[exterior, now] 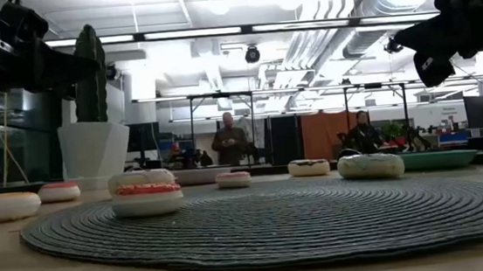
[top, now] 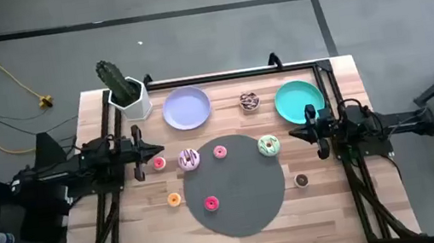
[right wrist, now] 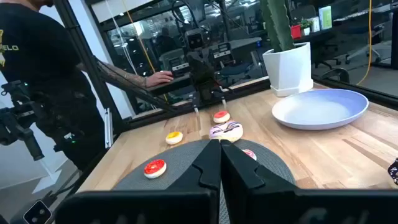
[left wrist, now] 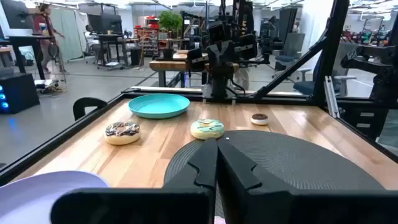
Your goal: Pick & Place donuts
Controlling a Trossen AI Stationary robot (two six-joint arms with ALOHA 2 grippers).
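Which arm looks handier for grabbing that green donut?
Probably the right: its gripper sits just beside the green donut, while the left gripper waits across the mat.

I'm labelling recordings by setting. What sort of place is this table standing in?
Most likely an open-plan robotics lab or workshop. The low view shows exposed ceiling ducts and strip lights; the left wrist view shows desks with monitors beyond the wooden table, and people stand in the background.

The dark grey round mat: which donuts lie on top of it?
On the mat lie a pink donut, a red one and a green one. The sprinkled donut sits on its edge. What lies beneath the mat is covered.
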